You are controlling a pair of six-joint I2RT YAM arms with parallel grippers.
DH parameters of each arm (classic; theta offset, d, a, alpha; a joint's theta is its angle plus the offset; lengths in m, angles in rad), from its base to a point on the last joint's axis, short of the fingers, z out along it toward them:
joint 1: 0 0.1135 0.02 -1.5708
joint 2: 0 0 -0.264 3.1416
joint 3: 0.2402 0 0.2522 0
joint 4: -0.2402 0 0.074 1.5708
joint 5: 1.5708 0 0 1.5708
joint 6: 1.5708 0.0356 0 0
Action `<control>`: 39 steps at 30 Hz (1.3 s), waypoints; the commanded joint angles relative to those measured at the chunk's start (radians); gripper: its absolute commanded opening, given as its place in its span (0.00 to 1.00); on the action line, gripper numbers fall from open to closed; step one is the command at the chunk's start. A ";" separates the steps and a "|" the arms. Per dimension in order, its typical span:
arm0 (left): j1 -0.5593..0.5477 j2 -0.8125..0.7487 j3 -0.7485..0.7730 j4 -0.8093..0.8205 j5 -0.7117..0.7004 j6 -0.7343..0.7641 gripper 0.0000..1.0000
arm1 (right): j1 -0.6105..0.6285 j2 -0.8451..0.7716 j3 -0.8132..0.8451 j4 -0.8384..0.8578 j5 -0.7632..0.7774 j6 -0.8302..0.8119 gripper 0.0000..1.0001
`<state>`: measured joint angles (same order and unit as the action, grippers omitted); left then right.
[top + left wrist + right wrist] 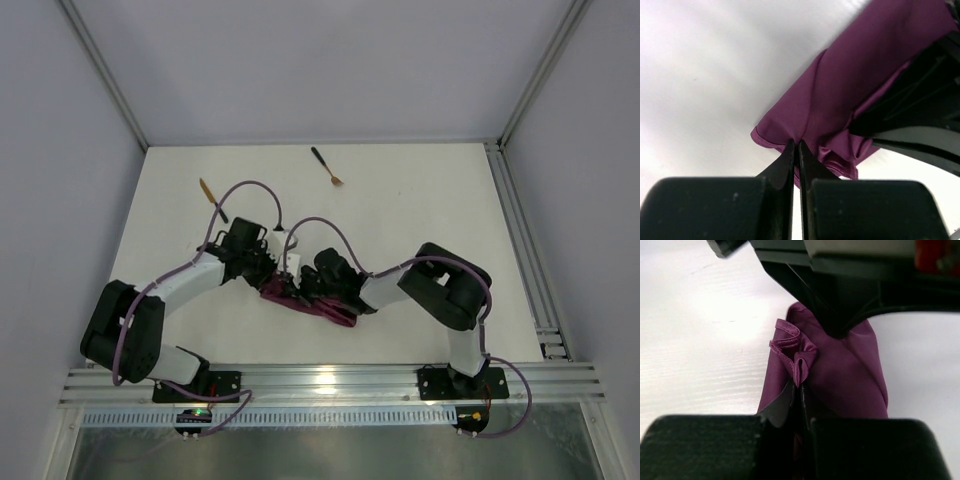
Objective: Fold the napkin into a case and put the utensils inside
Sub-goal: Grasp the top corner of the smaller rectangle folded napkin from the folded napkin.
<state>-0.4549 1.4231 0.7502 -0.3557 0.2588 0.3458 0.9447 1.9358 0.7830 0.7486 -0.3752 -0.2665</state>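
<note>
Seen from above, a magenta-purple napkin point(283, 295) lies bunched into a narrow strip just below the middle of the frame, on a white table point(430, 200). The left gripper point(796, 146) has its two black fingers pressed together at the lower centre of its wrist view, pinching the cloth's hemmed edge. The right gripper point(800, 385) is likewise clamped on a puckered fold of the napkin. A gold-headed knife point(212, 199) lies at the table's upper left and a fork point(326, 167) near top centre, both well apart from the cloth.
</note>
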 commanded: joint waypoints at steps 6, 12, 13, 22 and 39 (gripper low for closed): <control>-0.001 -0.024 0.037 0.006 0.011 0.018 0.00 | -0.066 0.020 0.191 -0.295 -0.149 0.170 0.04; -0.001 -0.023 0.028 0.004 0.002 0.025 0.00 | -0.112 0.048 0.203 -0.275 -0.237 0.262 0.04; -0.001 -0.021 0.026 0.004 0.002 0.025 0.00 | -0.112 0.057 0.206 -0.278 -0.237 0.265 0.04; 0.009 -0.010 0.017 0.015 0.008 0.032 0.00 | -0.165 0.098 0.219 -0.249 -0.249 0.371 0.04; 0.053 0.048 0.035 0.026 0.046 0.016 0.00 | -0.185 0.109 0.167 -0.218 -0.202 0.412 0.04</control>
<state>-0.3737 1.4765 0.7670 -0.3119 0.1852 0.2939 0.8433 2.0232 0.9585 0.5976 -0.7326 0.0116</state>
